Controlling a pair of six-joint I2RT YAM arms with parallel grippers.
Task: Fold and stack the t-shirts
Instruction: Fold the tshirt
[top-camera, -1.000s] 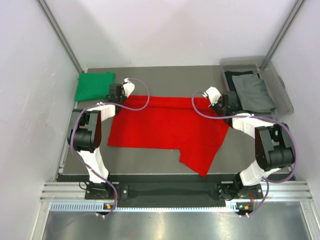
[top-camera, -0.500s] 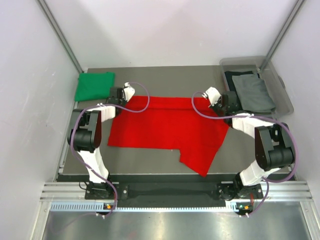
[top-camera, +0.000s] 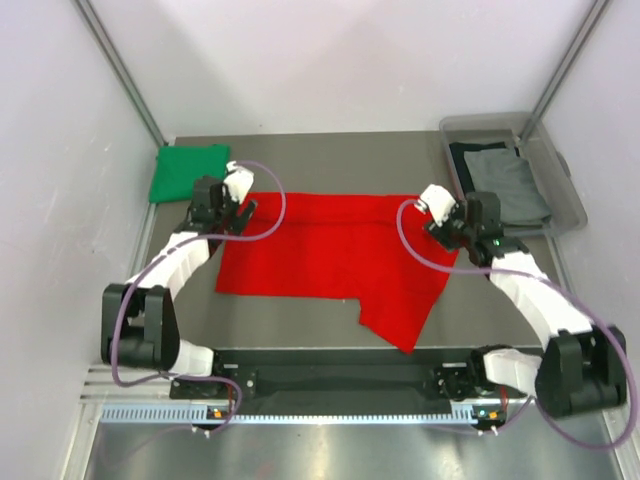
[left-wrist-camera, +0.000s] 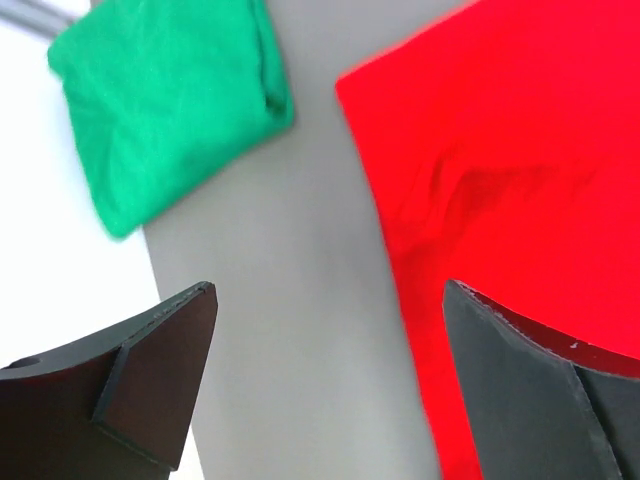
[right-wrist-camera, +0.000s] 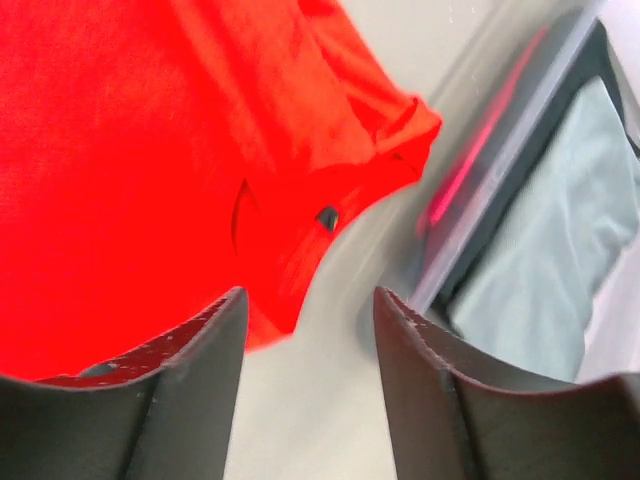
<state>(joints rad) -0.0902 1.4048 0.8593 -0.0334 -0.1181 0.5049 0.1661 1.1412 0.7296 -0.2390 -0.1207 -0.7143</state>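
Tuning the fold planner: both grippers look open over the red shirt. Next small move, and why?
Probably lower both and pinch the far corners of the red shirt. The left gripper hangs open above its left edge, the right gripper open by its right corner; the shirt lies flat, ungripped.

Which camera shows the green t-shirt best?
Top external: nearly the whole folded green t-shirt shows, at the table's far left corner. Left wrist crops its top; right wrist misses it.
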